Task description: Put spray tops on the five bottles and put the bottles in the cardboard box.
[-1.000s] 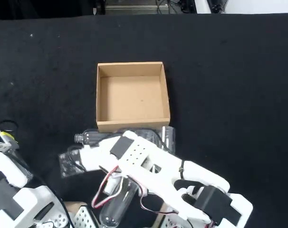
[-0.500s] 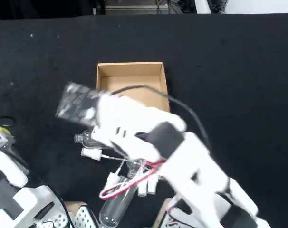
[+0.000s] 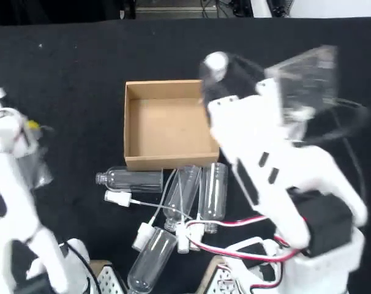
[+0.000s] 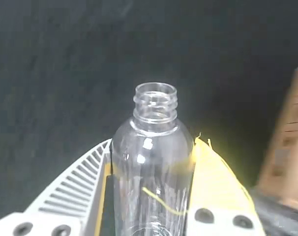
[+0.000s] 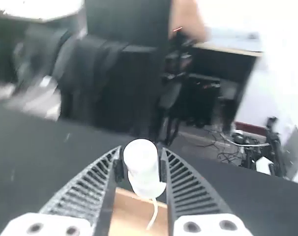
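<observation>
The left pincer (image 4: 153,143) clamps a clear, round plastic bottle (image 4: 151,169) with threaded neck, at 9 o'clock from the cardboard box (image 3: 171,161). The right pincer (image 5: 141,153) grips a white spray top (image 5: 142,166) at the box's 1 o'clock.

The cardboard box (image 3: 171,161) is open on top, but the right arm (image 3: 265,159) leans across its right wall, so that side's pretty crowded. Right in front of the box, loose bottles (image 3: 213,190) and spray tops (image 3: 117,197) clutter the table (image 3: 63,79). Behind the box it's just open black surface.
</observation>
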`<state>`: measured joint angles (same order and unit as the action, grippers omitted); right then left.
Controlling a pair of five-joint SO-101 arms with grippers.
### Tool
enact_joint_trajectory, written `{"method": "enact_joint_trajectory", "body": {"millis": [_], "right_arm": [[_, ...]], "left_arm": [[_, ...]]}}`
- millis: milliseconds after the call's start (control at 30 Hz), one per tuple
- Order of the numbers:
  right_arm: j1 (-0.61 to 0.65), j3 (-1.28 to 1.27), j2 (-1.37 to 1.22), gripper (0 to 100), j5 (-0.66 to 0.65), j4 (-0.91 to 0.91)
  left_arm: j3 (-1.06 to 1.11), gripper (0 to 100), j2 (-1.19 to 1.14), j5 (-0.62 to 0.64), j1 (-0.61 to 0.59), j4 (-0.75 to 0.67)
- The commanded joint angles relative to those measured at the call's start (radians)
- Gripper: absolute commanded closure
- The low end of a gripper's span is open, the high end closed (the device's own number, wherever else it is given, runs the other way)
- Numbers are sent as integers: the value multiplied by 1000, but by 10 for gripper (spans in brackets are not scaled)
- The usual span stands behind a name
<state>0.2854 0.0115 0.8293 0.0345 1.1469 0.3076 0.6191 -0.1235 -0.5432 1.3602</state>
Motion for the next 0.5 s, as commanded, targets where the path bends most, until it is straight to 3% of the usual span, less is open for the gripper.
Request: {"method": "enact_joint_trajectory", "body": {"millis": [0, 267, 467], "right_arm": [[-81, 76, 21, 931, 106, -3], [-94, 79, 10, 931, 175, -51], [-12, 84, -71, 931, 176, -84]], "left_arm": [[-33, 888, 189, 69, 280, -78], [255, 889, 437, 89, 555, -290], [576, 887, 730, 87, 634, -546]]}}
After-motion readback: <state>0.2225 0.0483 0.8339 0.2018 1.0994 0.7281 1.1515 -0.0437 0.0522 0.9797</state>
